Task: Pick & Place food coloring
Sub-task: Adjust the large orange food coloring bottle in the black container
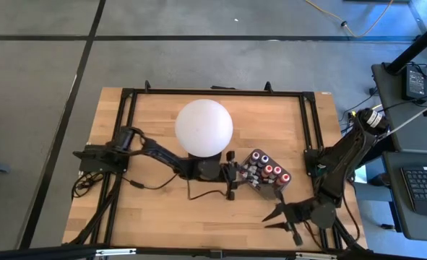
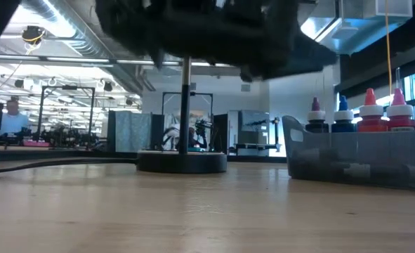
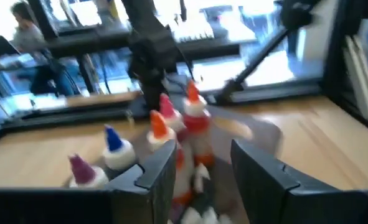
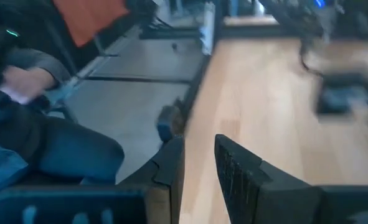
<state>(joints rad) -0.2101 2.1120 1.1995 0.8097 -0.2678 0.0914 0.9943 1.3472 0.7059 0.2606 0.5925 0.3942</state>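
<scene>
Surface [image 1: 162,217]: pale wooden planks with visible grain, rectangular, bordered by a black metal frame
Tray [image 1: 282,180]: dark translucent plastic box, rectangular with straight walls, lying at about four o'clock from the globe, slightly skewed on the surface
Food coloring [image 1: 268,170]: small bottles standing upright inside the tray; from above they show as round red and dark caps packed together; in the low view they rise above the tray wall with pointed tips, purple, blue and red; the left wrist view shows pale bodies with orange, blue, pink and purple cone tips
Globe [image 1: 204,127]: large smooth matte white sphere near the middle of the surface, on a thin metal stem with a flat round dark base seen in the low view
Left end effector [image 1: 233,175]: at the nine o'clock edge of the tray, just beside the bottles; its two flat dark fingers [image 3: 155,171] stand apart with a clear gap, and red and white bottles show through that gap; whether any bottle is touched cannot be told
Right end effector [image 1: 278,218]: held well above the surface at about five o'clock, well apart from the tray; its dark ribbed fingers [image 4: 246,174] stand with a narrow gap, nothing between them
Cable [image 1: 148,185]: thin black lead trailing across the wood under the left arm
</scene>
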